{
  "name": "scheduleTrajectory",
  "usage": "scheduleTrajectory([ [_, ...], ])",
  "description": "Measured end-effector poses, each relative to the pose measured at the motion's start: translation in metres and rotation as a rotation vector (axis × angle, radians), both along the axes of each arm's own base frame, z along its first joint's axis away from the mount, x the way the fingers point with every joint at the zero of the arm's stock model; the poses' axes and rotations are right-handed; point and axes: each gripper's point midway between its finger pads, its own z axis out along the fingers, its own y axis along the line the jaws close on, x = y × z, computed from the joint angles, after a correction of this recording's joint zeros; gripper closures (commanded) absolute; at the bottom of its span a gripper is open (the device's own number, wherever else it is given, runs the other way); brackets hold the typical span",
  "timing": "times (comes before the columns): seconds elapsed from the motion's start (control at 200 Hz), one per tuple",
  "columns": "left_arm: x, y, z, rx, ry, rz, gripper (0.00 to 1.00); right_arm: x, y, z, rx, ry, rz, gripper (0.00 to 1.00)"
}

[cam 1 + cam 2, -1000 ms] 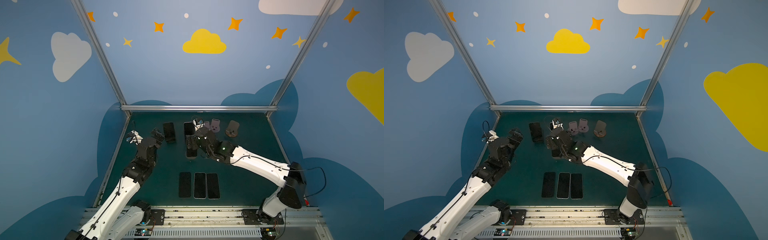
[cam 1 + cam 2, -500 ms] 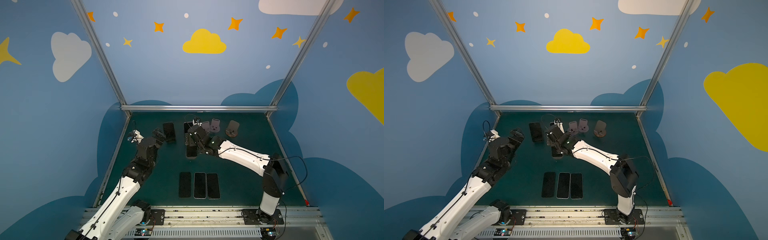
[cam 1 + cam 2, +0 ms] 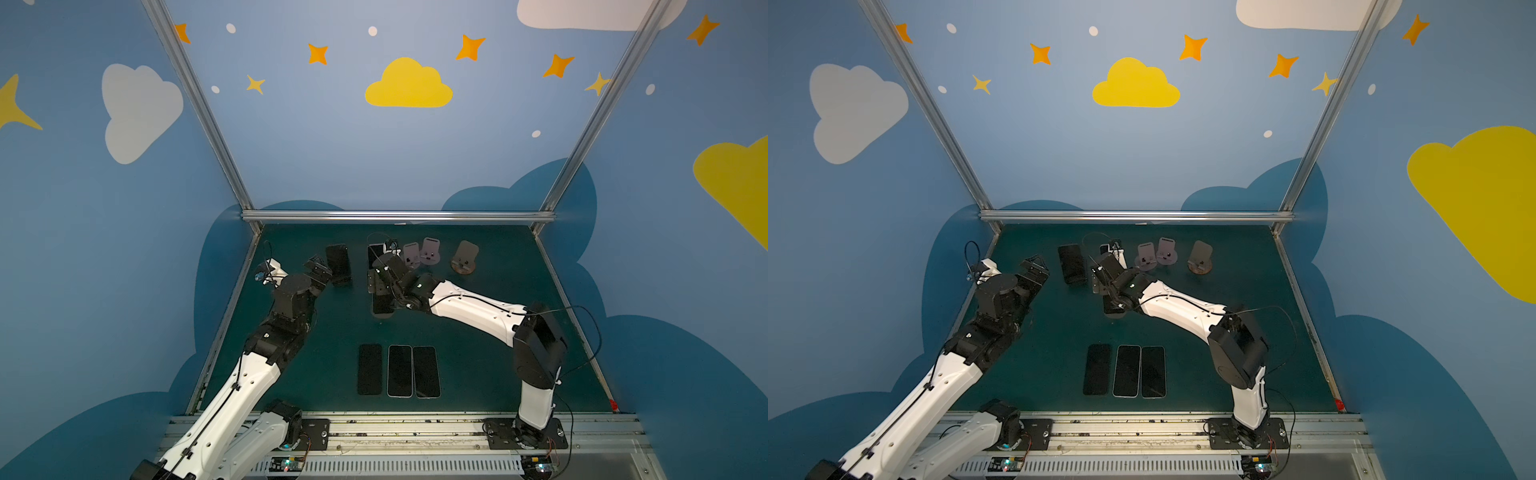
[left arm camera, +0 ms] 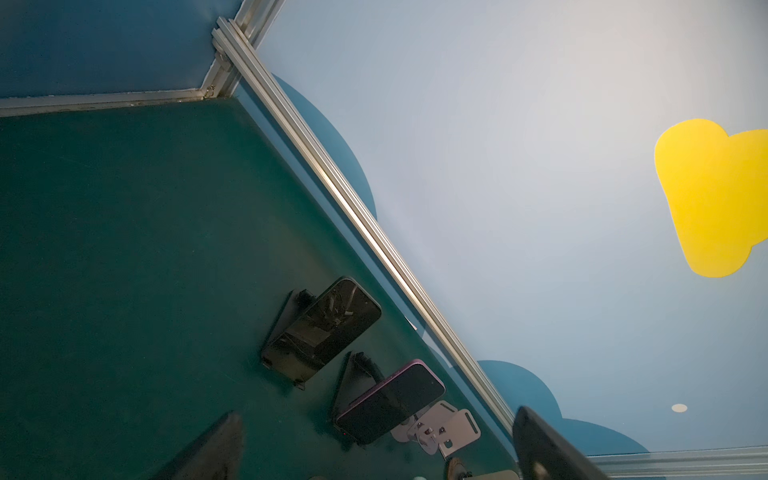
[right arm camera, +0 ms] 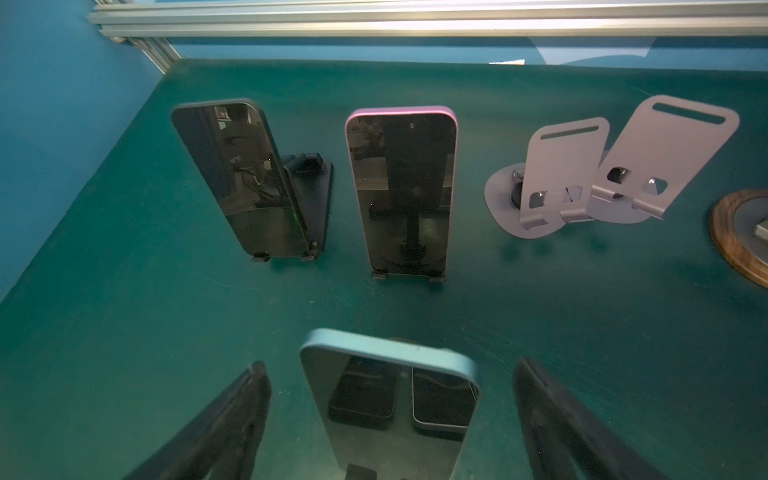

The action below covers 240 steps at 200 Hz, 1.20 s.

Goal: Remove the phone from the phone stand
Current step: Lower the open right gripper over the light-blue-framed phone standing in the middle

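A phone with a pale blue edge (image 5: 390,399) leans upright on a phone stand whose round base (image 3: 382,314) shows in both top views. My right gripper (image 5: 390,365) is open and straddles this phone, with a gap between each dark finger (image 5: 224,419) and the phone's sides. Behind it, a dark phone (image 5: 241,178) and a pink-edged phone (image 5: 403,191) each rest on a black stand. My left gripper (image 3: 318,268) is open and empty, just left of the dark phone (image 3: 337,264).
Two empty lilac stands (image 3: 420,252) and a wood-based stand (image 3: 464,259) sit at the back right. Three phones (image 3: 399,370) lie flat side by side near the front. Metal rails (image 3: 399,216) and blue walls bound the green table.
My right arm swung its elbow in and the gripper slid left, now straddling the blue-edged phone. The left arm hardly moved.
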Motion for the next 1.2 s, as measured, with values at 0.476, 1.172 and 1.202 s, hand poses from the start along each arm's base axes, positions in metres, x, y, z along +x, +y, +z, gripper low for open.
scheduleTrajectory([
  [0.476, 0.001, -0.002, 0.001, -0.009, -0.005, -0.018, 0.00, 0.007, 0.008, -0.021, -0.001, 0.029, -0.014, 0.08],
  [1.172, 0.004, -0.004, 0.001, -0.023, -0.005, -0.036, 0.00, 0.011, 0.005, -0.026, 0.022, 0.025, -0.075, 0.08],
  [1.202, 0.004, -0.004, 0.001, -0.023, -0.006, -0.036, 0.00, 0.011, 0.005, -0.026, 0.021, 0.025, -0.075, 0.08],
])
